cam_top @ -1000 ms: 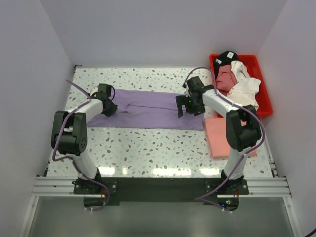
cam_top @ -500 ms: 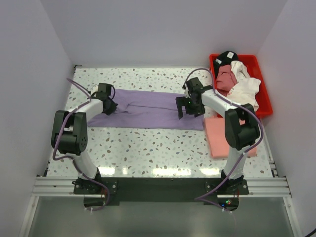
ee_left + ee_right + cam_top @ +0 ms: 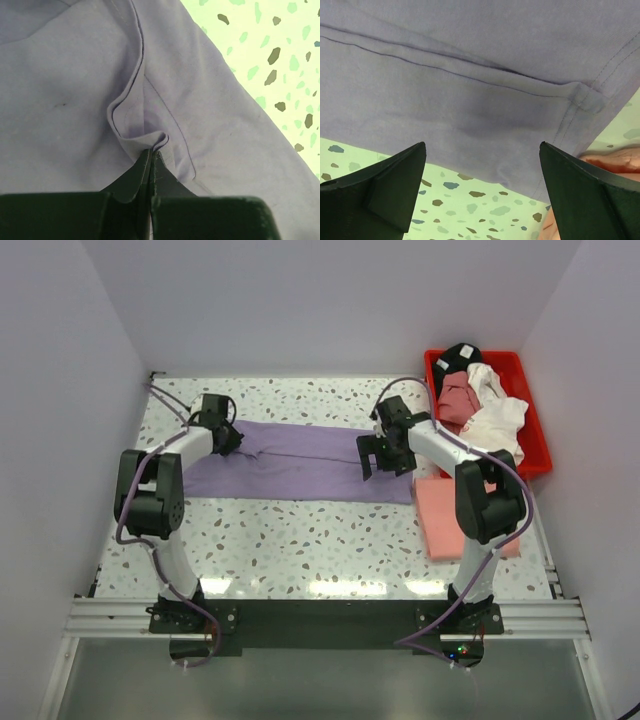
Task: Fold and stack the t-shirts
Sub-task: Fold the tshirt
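I see the lavender shirt (image 3: 300, 465) flat beneath the right tool (image 3: 481, 150), its fold pinched in the left tool (image 3: 151, 152); the salmon shirt (image 3: 455, 515) lies folded beside the right tool.

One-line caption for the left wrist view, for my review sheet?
Left pincer shut on a pinched fold of the lavender-purple cloth t-shirt on the speckled table.

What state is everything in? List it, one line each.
Lavender-purple cloth t-shirt: spread flat as a long strip.
Left gripper: shut on a pinch of it.
Right gripper: open over its other end.
Salmon-pink cloth shirt: folded flat.
Red plastic bin: holding crumpled unfolded shirts.
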Controlling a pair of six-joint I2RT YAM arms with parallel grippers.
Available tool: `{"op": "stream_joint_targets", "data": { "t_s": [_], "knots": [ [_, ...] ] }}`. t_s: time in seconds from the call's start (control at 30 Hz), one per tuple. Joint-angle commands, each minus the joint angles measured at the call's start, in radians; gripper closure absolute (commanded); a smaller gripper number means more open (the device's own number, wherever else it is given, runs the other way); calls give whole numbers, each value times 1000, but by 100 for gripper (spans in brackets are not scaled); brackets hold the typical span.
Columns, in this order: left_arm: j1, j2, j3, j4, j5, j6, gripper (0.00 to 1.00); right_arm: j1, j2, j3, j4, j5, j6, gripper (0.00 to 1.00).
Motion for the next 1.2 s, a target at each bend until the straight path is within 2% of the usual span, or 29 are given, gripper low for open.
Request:
{"op": "stream_joint_targets", "data": {
  "t_s": [0.0,0.5,0.77,0.97,1.17],
  "knots": [
    [-1,28,52,49,38,42,100,-3,5,44,-12,25,-1,1],
    [-21,98,96,178,147,114,100,-3,25,62,-18,35,-6,1],
    [-38,100,133,163,140,154,100,-6,25,67,-26,62,-7,1],
    [-47,123,185,80,159,195,95,-4,16,69,-35,74,-7,1],
    [-55,120,161,78,217,227,91,-6,4,67,-51,91,-9,1]
  ]
}}
